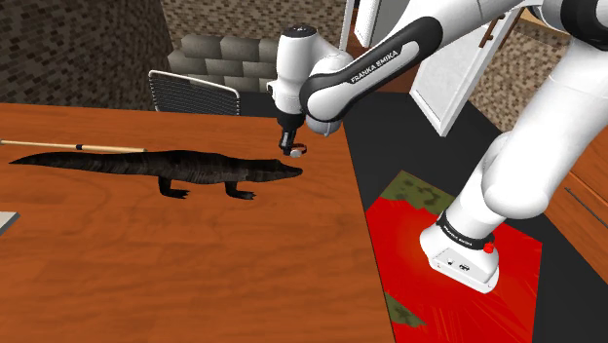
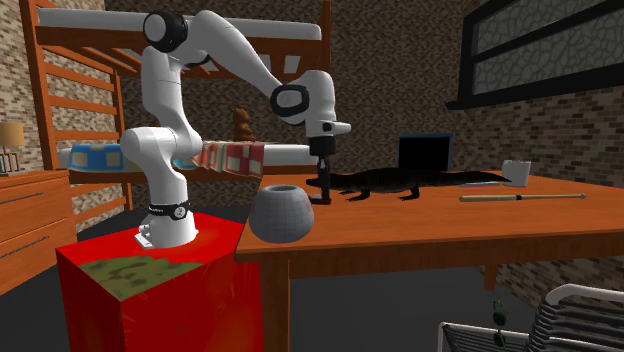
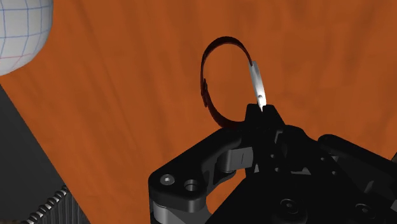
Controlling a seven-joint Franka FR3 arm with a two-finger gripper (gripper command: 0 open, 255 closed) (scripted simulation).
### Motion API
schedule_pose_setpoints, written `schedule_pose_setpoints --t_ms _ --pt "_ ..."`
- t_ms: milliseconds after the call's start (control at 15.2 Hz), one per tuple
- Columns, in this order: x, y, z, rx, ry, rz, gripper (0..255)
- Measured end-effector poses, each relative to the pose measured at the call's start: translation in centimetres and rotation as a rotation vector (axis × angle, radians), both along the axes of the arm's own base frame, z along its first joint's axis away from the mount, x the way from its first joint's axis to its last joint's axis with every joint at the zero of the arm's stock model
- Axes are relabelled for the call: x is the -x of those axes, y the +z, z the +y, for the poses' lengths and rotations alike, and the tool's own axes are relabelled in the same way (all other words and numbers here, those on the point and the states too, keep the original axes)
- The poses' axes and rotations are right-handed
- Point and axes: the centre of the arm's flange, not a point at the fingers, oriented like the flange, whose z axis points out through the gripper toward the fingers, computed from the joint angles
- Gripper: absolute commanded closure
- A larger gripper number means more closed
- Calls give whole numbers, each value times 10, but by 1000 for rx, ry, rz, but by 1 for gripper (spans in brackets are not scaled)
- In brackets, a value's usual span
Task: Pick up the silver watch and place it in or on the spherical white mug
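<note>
- Pinching a watch made of a curved silvery case and a dark reddish-brown strap bent into an oval loop, the all-black two-finger gripper is seen clenched, with its fingertips met on the lower end of the case.
- The loop is held out ahead of the fingers, over the orange-brown, wood-grained table.
- Whether the strap touches the wood cannot be told.
- In the shoulder view, the watch is found near the table's far corner on the stand's side, under the downward-pointing gripper.
- A rounded, pale grey-white mug with an open top is set at that corner of the table, with the gripper just behind it in the second exterior view.
- Faint grid lines are drawn on the mug's smooth surface, and bare wood is seen between it and the watch.
- A dark, scaly crocodile figure stands on its legs, its snout just beside the gripper.
- A thin, pale wooden stick is laid beyond it, towards the far edge.
</note>
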Motion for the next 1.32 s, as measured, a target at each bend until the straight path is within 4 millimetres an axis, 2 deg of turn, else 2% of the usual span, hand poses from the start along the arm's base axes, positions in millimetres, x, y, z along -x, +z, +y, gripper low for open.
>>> schedule_pose_setpoints --t_ms 1320 --pt "0 107 0 0 0 0 255"
